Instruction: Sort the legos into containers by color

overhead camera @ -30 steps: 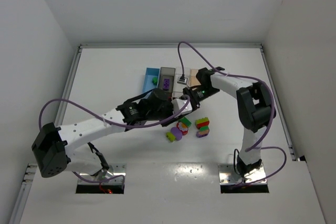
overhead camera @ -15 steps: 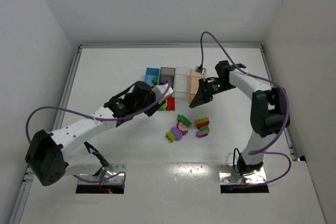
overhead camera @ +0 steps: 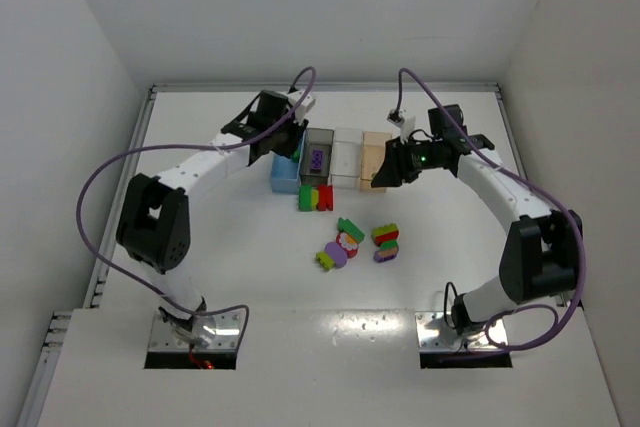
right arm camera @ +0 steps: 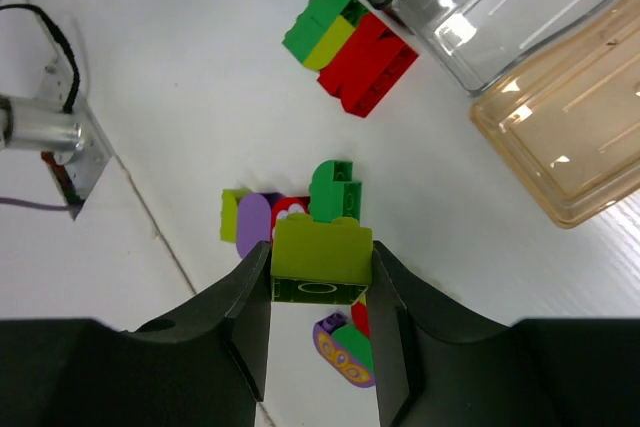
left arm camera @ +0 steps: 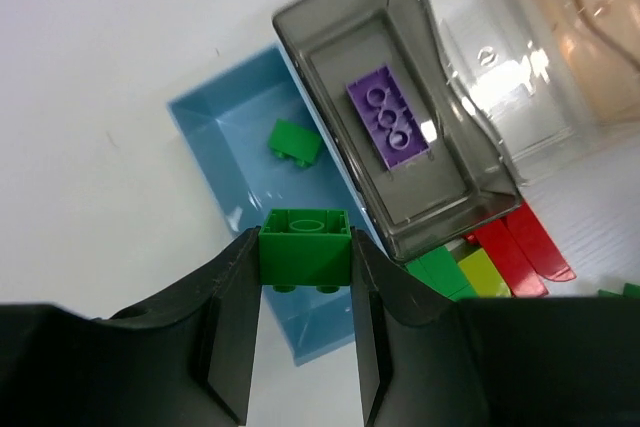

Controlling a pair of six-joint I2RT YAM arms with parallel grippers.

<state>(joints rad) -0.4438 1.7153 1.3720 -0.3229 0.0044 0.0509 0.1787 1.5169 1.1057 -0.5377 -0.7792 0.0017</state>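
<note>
Left claw [left arm camera: 305, 282]: pinching a small green studded plastic brick [left arm camera: 305, 245] between its two black fingers, poised over the near end of the blue rectangular plastic bin [left arm camera: 225, 137].
Blue bin: a second green brick [left arm camera: 295, 141] already lies inside, so we read this as the bin for green.
Right claw [right arm camera: 322, 292]: clamped on a yellow-green plastic brick [right arm camera: 322, 259], above the white bench [overhead camera: 200, 247] just beside the tan-orange translucent bin [right arm camera: 560, 137], not yet over it.
Other bins: the dark grey plastic bin [left arm camera: 330, 47] holds one purple studded brick [left arm camera: 392, 124]. We see nothing in the clear plastic bin [left arm camera: 500, 57] next to it, nor in the tan one.
On the bench: a red, green and yellow-green cluster [overhead camera: 316, 197] sits hard against the near ends of the bins, and a loose heap of mixed bricks [overhead camera: 355, 242] lies near the middle.
What changed: a second ago the left arm stretched across the middle of the bench over the heap. It has since swung to the left end of the row. The right arm has drawn its elbow out to the right, its claw staying near the tan bin.
What it means: we judge both arms close to release, green into blue and yellow-green likely into tan. Most of the sorting remains.
</note>
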